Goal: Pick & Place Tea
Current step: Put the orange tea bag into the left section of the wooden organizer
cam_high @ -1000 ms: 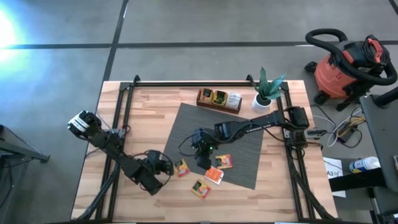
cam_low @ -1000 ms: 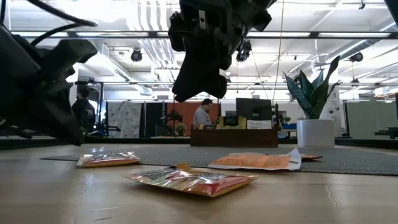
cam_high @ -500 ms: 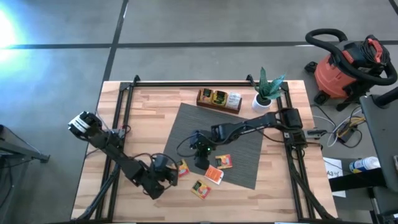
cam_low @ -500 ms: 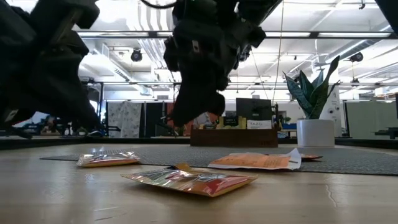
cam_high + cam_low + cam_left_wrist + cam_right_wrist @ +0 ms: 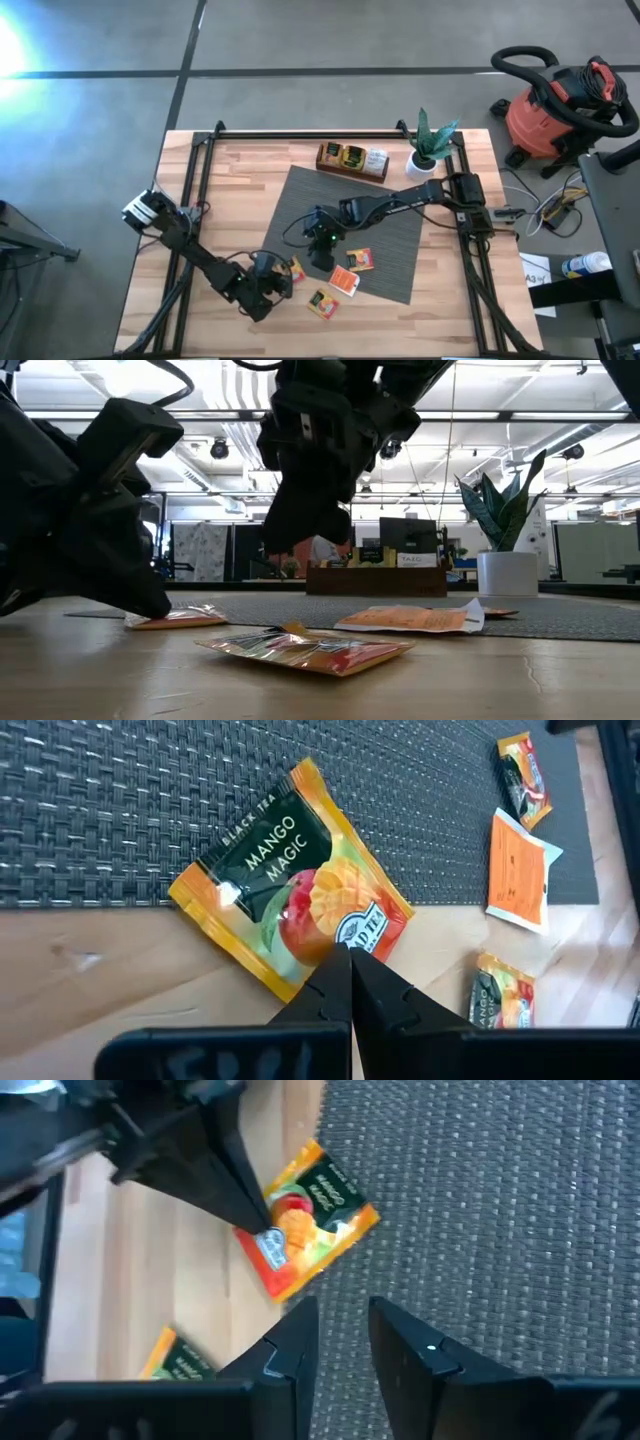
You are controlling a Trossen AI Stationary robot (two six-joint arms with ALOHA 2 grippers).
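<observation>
An orange-and-green tea sachet (image 5: 290, 890) lies flat, half on the grey mat and half on the wood (image 5: 293, 270). My left gripper (image 5: 350, 960) is shut, low over the table, with its tips at the sachet's near edge (image 5: 262, 1235). My right gripper (image 5: 345, 1330) is open and hovers above the mat (image 5: 320, 243), just right of that sachet, touching nothing. Three more sachets lie flat nearby: an orange-red one (image 5: 359, 259) on the mat, a paler orange one (image 5: 344, 283) at the mat's edge, and one (image 5: 322, 303) on the wood. My left gripper has its shut fingertips (image 5: 345, 965) on the sachet's corner by the round logo (image 5: 355, 932), coming slanting down from the table's left. The sachet stays flat on the mat and the wood. Whether the tips pinch the edge or only press on it, I cannot tell.
A dark wooden tray (image 5: 353, 158) holding more sachets stands at the mat's far edge, with a potted plant (image 5: 425, 152) to its right. Black rails (image 5: 200, 190) run along both table sides. Bare wood lies toward the near edge.
My left gripper has moved toward the table's right and near edge and come down, ending with its tips at the orange-and-green sachet. The sachets have stayed where they were.
</observation>
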